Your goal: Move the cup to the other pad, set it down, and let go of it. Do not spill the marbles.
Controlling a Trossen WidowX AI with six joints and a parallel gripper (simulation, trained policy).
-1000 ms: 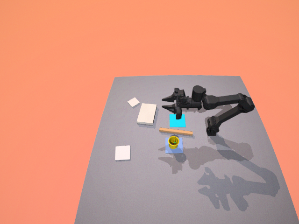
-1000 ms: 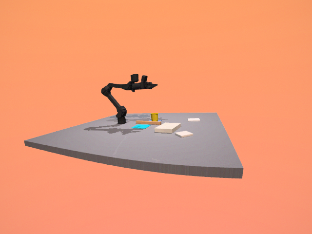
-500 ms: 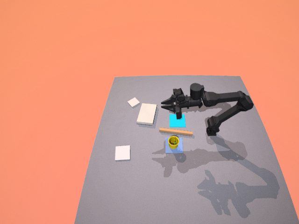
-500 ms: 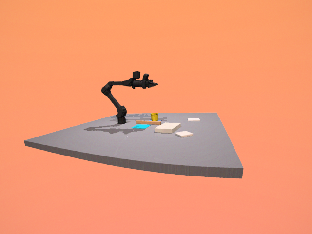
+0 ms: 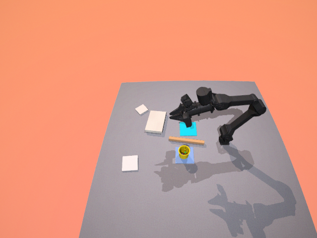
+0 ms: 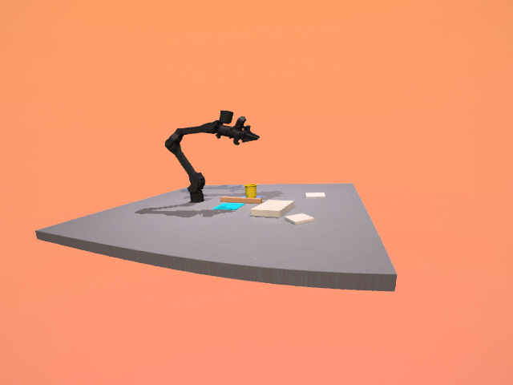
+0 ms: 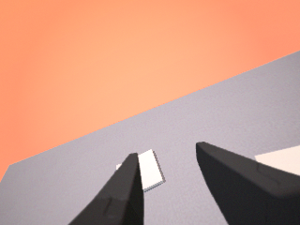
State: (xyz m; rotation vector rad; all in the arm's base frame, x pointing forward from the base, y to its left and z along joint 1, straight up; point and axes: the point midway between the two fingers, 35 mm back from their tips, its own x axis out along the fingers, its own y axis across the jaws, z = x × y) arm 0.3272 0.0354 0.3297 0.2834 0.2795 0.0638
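Observation:
A yellow cup (image 5: 184, 151) (image 6: 250, 190) with marbles inside stands upright on a pale blue pad (image 5: 179, 160). A cyan pad (image 5: 190, 131) (image 6: 228, 206) lies behind it, past a wooden bar (image 5: 186, 140) (image 6: 240, 200). My gripper (image 5: 172, 115) (image 6: 256, 136) (image 7: 166, 149) hangs high in the air above the far side of the cyan pad, well away from the cup. Its fingers are partly closed, with a clear gap and nothing between them. The cup does not show in the wrist view.
Three white slabs lie on the grey table: a small one (image 5: 141, 109) (image 6: 299, 218) (image 7: 151, 170), a large thick one (image 5: 155, 121) (image 6: 272, 207) (image 7: 281, 159) beside the cyan pad, and a square one (image 5: 130, 162) (image 6: 315, 194) left of the cup.

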